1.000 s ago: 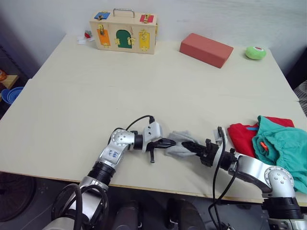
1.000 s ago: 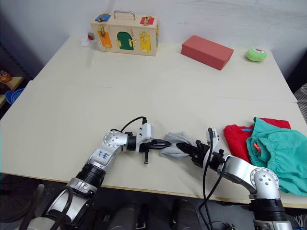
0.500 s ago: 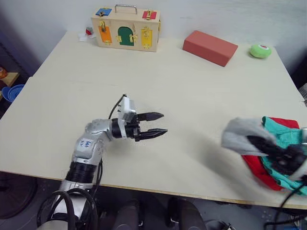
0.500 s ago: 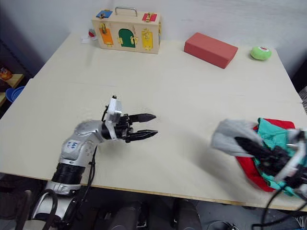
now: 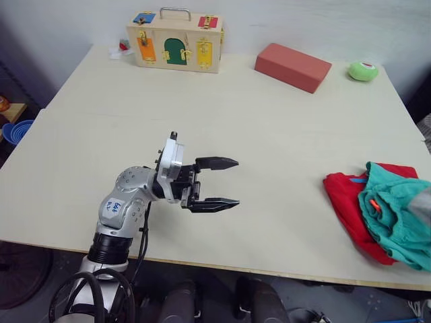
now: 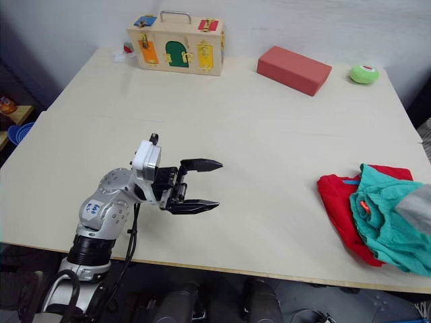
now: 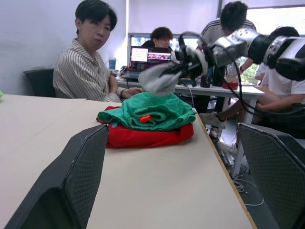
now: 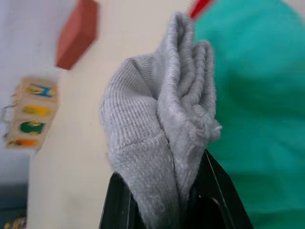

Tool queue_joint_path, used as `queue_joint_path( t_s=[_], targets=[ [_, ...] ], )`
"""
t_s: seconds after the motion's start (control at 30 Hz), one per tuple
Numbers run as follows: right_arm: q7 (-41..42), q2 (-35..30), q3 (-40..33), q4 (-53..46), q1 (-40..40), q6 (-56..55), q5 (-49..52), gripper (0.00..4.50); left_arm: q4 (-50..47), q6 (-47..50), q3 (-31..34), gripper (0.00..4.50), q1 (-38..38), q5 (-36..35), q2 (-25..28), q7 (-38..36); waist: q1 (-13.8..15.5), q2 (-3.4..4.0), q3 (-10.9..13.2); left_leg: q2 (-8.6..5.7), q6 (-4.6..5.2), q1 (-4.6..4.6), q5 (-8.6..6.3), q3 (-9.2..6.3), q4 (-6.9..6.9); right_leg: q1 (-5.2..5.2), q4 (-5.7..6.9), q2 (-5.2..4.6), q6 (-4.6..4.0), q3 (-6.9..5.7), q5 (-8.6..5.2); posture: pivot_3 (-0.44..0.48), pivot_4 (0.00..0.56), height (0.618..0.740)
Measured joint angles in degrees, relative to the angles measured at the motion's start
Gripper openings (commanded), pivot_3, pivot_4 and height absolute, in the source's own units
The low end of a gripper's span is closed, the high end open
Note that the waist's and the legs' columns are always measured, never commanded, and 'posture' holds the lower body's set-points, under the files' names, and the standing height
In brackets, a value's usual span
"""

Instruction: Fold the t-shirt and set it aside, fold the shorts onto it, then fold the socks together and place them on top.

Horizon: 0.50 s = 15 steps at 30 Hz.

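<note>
From the head camera: the left gripper (image 5: 229, 182) hangs over the middle of the pale table (image 5: 269, 121), fingers spread wide with nothing between them. Over at the table's right edge sits the t-shirt (image 5: 343, 195), folded, and the shorts (image 5: 397, 215) are piled on top of it, orange drawstring (image 5: 369, 202) showing at the waistband. A patch of grey, the socks (image 6: 416, 208), peeks in at the far right over the shorts. At the back of the table there's a wooden latch box (image 5: 175, 42), a red-brown block (image 5: 292, 66) and a small green ball (image 5: 363, 70) (all well apart from the clothes).

Left wrist view now: its own two fingers (image 7: 71, 186) stand wide apart, framing the stack. Red t-shirt below, shorts above, and just over the stack hovers the right gripper (image 7: 183, 64), closed on the bunched grey socks, which dangle close to the shorts. People sit at desks beyond the table.

Right wrist view: the socks fill the frame, folded together and pinched between the black fingers (image 8: 217, 191), teal shorts cloth right behind them, with the block and latch box far off.
</note>
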Motion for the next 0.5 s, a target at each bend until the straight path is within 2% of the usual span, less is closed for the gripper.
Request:
queue_joint_path(
  t_s=[0.17,0.23,0.27,0.37,0.43,0.5],
  targets=[
    [-0.77,1.61,3.59,4.47,-7.48,-1.88,-5.47,0.20,-0.26,0.18,0.06,4.50,0.16,-0.05,0.65,0.78,0.13,0.55,-0.11,0.00,-0.03,0.03,0.03,0.09,0.00,-0.05,0.09,0.03,0.02,0.07,0.01,0.000,0.150,0.740],
    [-1.91,1.61,3.59,4.58,-8.50,-2.33,-6.65,0.91,-0.26,0.17,0.06,4.50,0.17,-0.05,0.71,0.86,0.20,0.54,-0.11,0.02,-0.05,0.02,0.04,0.08,0.00,-0.06,0.08,0.05,0.02,0.06,0.01,0.000,0.150,0.740],
    [-2.25,1.62,3.59,4.57,-8.63,-2.36,-7.40,1.08,-0.26,0.17,0.06,4.50,0.17,-0.05,0.84,0.88,0.21,0.54,-0.11,0.01,-0.05,0.01,0.04,0.08,0.00,-0.06,0.08,0.05,0.02,0.06,0.01,0.000,0.150,0.740],
    [-1.62,1.62,2.61,4.27,-6.85,-1.93,-9.17,2.16,-0.24,0.14,0.08,4.50,0.16,0.00,1.90,1.05,0.40,0.54,-0.11,0.00,-0.04,-0.02,0.04,0.09,0.00,-0.06,0.04,0.04,0.02,0.06,0.02,0.000,0.150,0.740],
    [1.47,1.31,0.87,2.74,-2.60,0.55,-9.82,2.83,-0.22,0.38,0.02,4.50,0.26,0.00,2.57,1.09,0.84,0.55,-0.12,-0.01,-0.04,-0.04,0.04,0.05,-0.03,-0.05,-0.01,0.05,0.02,0.04,0.01,0.000,0.150,0.740],
    [6.19,0.82,-2.64,-0.94,5.01,4.58,-10.23,3.54,0.04,1.02,-0.41,4.50,0.66,0.25,5.57,-0.49,1.26,0.63,-0.16,0.01,-0.04,-0.04,0.04,0.05,-0.13,-0.07,-0.03,0.08,0.02,0.02,0.01,0.000,0.150,0.740]
  ],
)
